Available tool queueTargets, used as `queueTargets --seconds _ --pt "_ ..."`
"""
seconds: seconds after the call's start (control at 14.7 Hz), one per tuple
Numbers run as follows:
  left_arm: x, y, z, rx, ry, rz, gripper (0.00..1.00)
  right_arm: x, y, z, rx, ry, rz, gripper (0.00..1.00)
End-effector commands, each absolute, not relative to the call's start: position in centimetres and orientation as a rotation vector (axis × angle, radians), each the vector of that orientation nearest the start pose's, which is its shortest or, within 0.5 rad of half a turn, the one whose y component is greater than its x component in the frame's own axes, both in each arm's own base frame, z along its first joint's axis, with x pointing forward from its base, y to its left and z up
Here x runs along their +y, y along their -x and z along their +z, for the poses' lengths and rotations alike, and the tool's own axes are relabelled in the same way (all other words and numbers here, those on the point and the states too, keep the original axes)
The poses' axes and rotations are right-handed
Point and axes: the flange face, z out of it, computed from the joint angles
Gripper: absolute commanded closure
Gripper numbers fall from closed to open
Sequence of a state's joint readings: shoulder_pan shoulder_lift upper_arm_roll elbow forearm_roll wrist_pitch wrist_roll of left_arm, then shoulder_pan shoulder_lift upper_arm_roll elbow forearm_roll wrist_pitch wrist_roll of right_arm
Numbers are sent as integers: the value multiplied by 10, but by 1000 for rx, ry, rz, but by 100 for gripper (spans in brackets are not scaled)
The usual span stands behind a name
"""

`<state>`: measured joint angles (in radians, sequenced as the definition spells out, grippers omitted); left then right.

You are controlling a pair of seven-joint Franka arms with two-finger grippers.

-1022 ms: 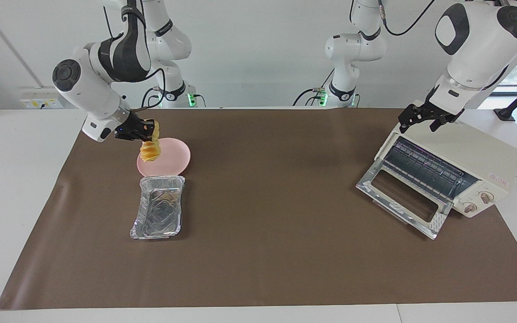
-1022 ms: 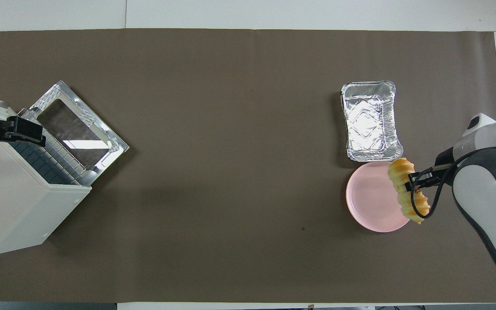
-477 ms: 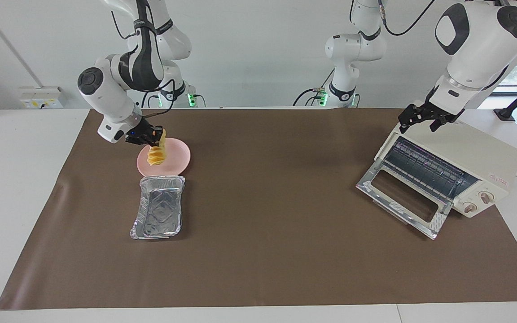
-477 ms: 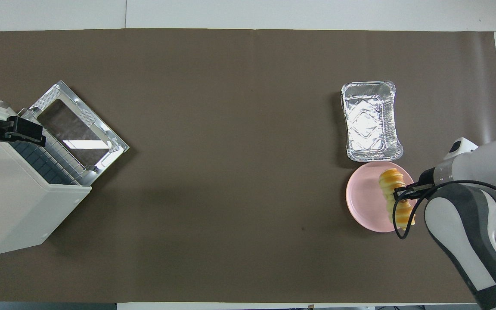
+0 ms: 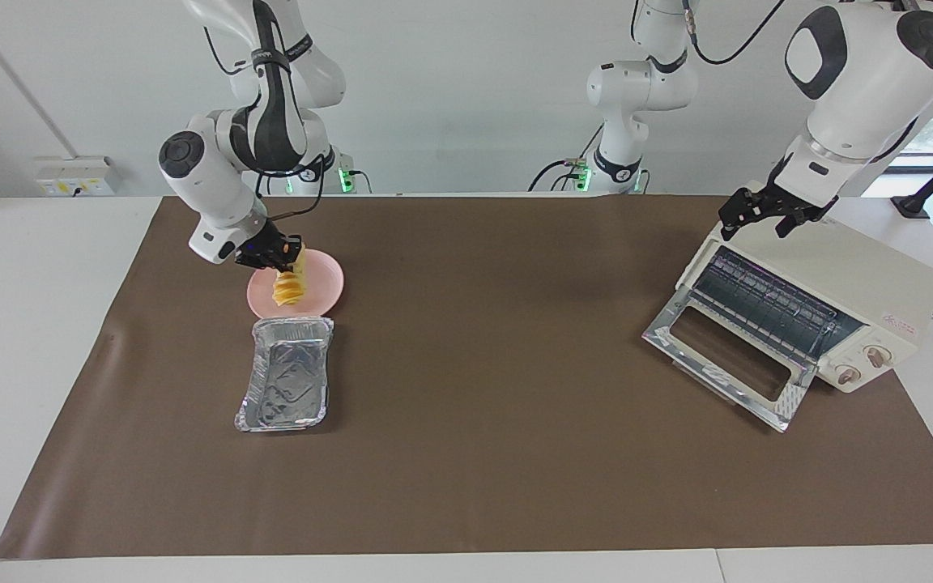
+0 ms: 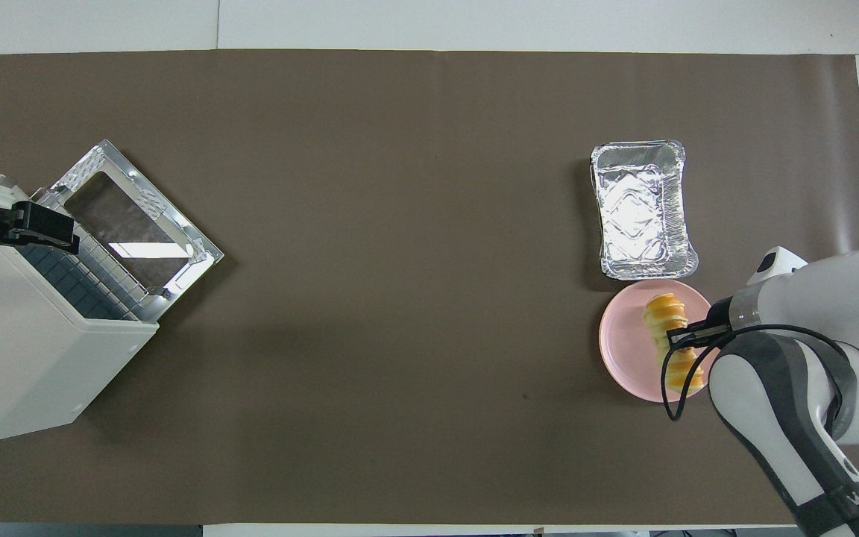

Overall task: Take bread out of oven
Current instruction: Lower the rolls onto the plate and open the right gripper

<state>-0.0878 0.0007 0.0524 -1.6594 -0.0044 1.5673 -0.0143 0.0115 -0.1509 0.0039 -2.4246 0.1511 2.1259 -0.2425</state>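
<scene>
right gripper (image 5: 282, 253): I've got it clamped on the bread (image 5: 288, 288) around its middle, over the pink plate (image 5: 322, 289) — loaf hangs tilted, lower end down at the plate, can't tell if it touches.
bread: out of the oven (image 5: 855, 283), at the right arm's end of the table, well apart from it.
step: setting the loaf down on the plate.
how I'd do it: lower slowly until the low end rests, let the loaf tip flat, then release — dropping it from a tilt risks a roll off the rim toward the foil tray (image 5: 284, 374) just beside the plate.
after release: lift straight up so the fingers don't drag it.
left gripper (image 5: 766, 212): waiting over the oven's top front edge, jaws spread, holding nothing; door (image 5: 726, 358) is down.
</scene>
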Motion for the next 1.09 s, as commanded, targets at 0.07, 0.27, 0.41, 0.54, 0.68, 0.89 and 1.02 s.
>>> queueTargets --seconds 0.07,0.27,0.41,0.54,0.68,0.89,1.02 --pt "-18 -544 583 43 3145 128 0 15 -451 341 -266 3006 162 100" --pt "-18 -544 583 43 3145 128 0 15 -450 334 -263 3009 155 100" --pt "-18 -544 584 43 3145 126 0 15 -450 334 -260 3009 158 100" --pt "-18 -544 584 43 3145 126 0 15 -447 331 -260 3009 167 100" --pt "-18 -544 584 43 3145 126 0 23 -445 330 -264 3010 175 100" --pt "-18 -544 584 43 3145 126 0 33 -443 329 -211 3018 184 71" --pt "-18 -544 584 43 3145 126 0 42 -443 329 -214 3020 187 41"
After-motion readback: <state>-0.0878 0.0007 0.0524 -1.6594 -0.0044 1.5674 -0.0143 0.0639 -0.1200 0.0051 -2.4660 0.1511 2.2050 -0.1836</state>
